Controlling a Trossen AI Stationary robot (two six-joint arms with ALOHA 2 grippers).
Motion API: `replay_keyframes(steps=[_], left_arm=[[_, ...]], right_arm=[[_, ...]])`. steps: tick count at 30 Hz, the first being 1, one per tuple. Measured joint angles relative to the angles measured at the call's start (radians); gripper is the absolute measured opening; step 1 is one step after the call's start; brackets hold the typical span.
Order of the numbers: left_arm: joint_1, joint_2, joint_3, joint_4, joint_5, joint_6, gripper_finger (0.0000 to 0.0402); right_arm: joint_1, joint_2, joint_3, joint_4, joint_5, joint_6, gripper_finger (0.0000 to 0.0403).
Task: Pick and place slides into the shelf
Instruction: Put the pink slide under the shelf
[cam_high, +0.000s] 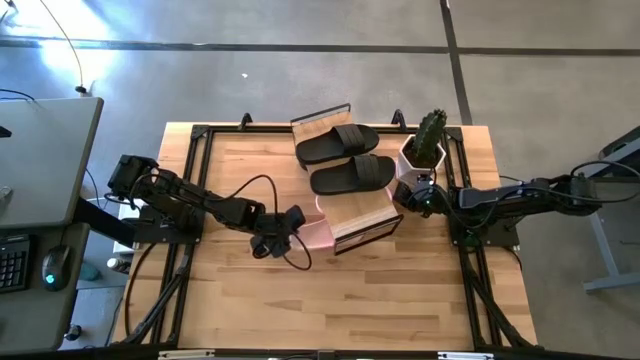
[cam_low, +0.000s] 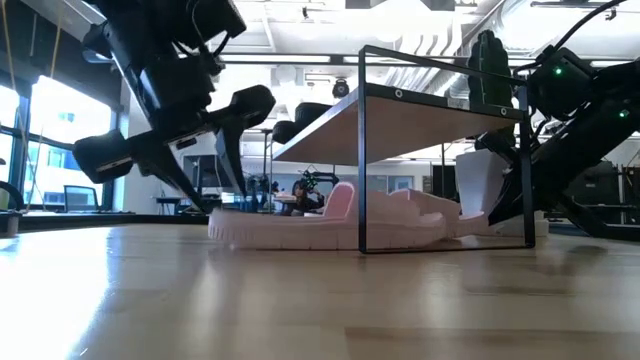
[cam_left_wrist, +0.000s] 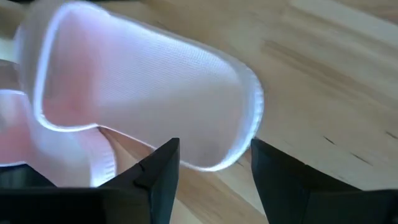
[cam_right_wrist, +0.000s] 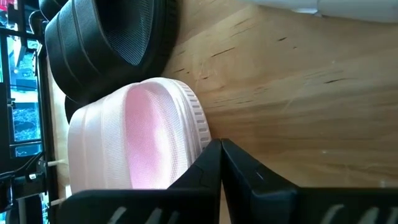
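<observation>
The shelf (cam_high: 366, 222) stands mid-table. Two black slides (cam_high: 345, 160) lie on its board. A pale pink slide (cam_low: 300, 226) lies flat on the table, its toe end under the shelf's board and its heel end sticking out toward the table's left. My left gripper (cam_left_wrist: 214, 180) is open just above that heel (cam_left_wrist: 211, 124), a finger on either side, touching nothing I can see. My right gripper (cam_right_wrist: 221, 163) is shut at the shelf's right end (cam_high: 403, 196), beside another pink slide (cam_right_wrist: 149, 130). My right gripper's shut fingers (cam_right_wrist: 208, 171) slant down, close against the ribbed rim of the pink slide's end (cam_right_wrist: 198, 134), which rests on the table. Whether they touch it I cannot tell.
A white pot with a cactus (cam_high: 426, 148) stands at the far right, close behind my right gripper. A black slide (cam_right_wrist: 106, 37) sits just beyond the pink one in the right wrist view. The shelf's thin black frame (cam_low: 362, 150) rises around the pink slides. Bare wood (cam_high: 330, 300) lies toward the near edge.
</observation>
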Motion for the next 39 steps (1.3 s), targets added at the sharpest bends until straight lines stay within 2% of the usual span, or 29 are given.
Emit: replay_keyframes(steps=[6, 12, 15, 21, 23, 26, 28, 32, 39], left_arm=[[0.000, 0.000, 0.000, -0.027, -0.006, 0.007, 0.0179], [-0.008, 0.000, 0.000, -0.071, -0.114, -0.025, 0.0169], [-0.030, -0.011, 0.000, -0.105, -0.173, -0.095, 0.0162], [-0.108, -0.061, 0.000, -0.200, -0.177, -0.282, 0.0124], [-0.128, -0.071, 0.000, -0.214, -0.147, -0.344, 0.0105], [-0.147, -0.072, 0.000, -0.184, -0.035, -0.416, 0.0073], [-0.148, -0.053, 0.001, -0.137, 0.005, -0.460, 0.0050], [-0.142, -0.018, 0.000, -0.136, -0.012, -0.533, 0.0007], [-0.102, 0.015, -0.001, -0.047, -0.095, -0.820, 0.0010]], right_arm=[[0.000, 0.000, 0.000, 0.000, -0.002, 0.000, 0.0000], [0.000, 0.000, 0.000, 0.000, -0.003, -0.008, 0.0000], [0.000, 0.000, 0.000, 0.000, -0.003, -0.008, 0.0000], [0.000, 0.000, 0.000, 0.001, -0.003, -0.014, 0.0000], [0.000, 0.003, 0.000, 0.003, -0.003, -0.016, 0.0000], [0.000, 0.005, 0.000, 0.002, -0.003, -0.019, 0.0000], [0.000, 0.005, 0.000, 0.001, -0.003, -0.026, 0.0000], [0.000, 0.005, 0.000, 0.002, -0.003, -0.035, 0.0000], [0.000, 0.006, 0.000, 0.006, -0.010, -0.053, 0.0000]])
